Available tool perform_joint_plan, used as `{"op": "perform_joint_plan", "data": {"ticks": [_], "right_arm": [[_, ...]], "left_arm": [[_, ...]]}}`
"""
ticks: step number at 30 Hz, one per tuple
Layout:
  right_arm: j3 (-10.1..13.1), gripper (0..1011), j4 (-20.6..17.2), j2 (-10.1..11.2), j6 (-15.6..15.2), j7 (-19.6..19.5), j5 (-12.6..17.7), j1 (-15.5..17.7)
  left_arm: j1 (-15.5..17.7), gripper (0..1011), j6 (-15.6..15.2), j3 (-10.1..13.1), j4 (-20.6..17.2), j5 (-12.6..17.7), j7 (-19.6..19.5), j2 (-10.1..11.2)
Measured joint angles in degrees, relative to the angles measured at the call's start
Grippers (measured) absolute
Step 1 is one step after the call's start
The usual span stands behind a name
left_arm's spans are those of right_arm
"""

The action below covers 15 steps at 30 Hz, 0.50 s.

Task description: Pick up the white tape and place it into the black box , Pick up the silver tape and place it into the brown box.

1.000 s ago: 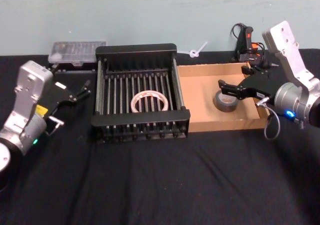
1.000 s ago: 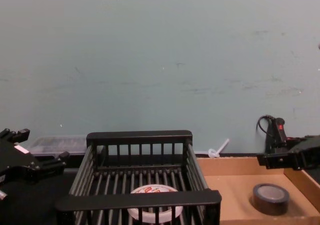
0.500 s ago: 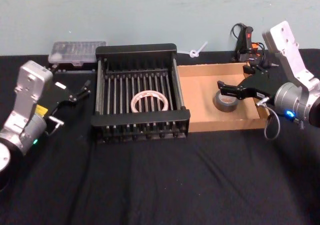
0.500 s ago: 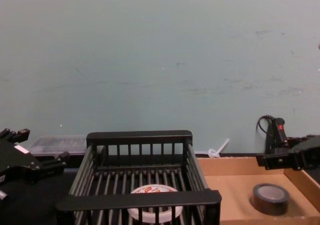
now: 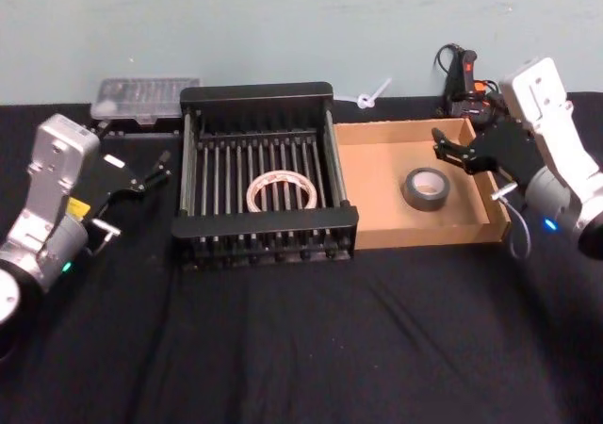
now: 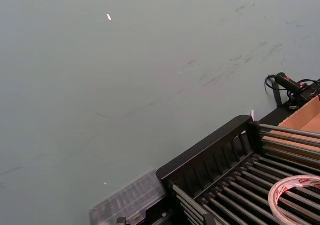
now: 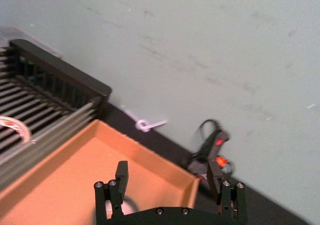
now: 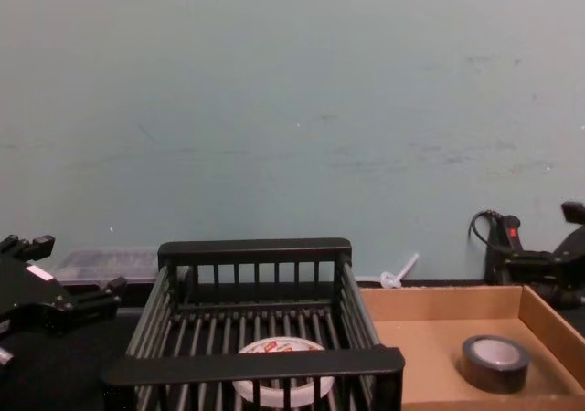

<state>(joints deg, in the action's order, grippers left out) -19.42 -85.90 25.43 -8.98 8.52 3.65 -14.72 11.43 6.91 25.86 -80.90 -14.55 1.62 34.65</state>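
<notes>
The right gripper hangs with its jaws apart and empty over the far right corner of the brown box. The silver tape lies flat on the box floor, below the gripper and a little toward the robot, apart from the fingers. The white tape lies flat on the slatted floor of the black box, which stands just left of the brown one on the dark surface. Both rolls seem placed, so the likely next move is a retreat up and back over the box's right wall. The left gripper waits beside the crate's left wall, jaws seemingly apart. From the chest, the crate's near rim crosses the white tape's middle.
</notes>
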Motion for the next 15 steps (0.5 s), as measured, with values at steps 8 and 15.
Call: {"op": "perform_joint_plan", "data": {"ticks": [8,15], "right_arm": [[-0.3,1002,0.6,-0.4,6.0,-4.5,-5.6,3.2],[-0.3,1002,1.5,-1.4,7.0,-3.9,-6.0,5.1]], "left_arm": [[0.0,1001,0.0,0.0,0.0,0.0,0.0,0.0],[0.0,1001,0.0,0.0,0.0,0.0,0.0,0.0]]}}
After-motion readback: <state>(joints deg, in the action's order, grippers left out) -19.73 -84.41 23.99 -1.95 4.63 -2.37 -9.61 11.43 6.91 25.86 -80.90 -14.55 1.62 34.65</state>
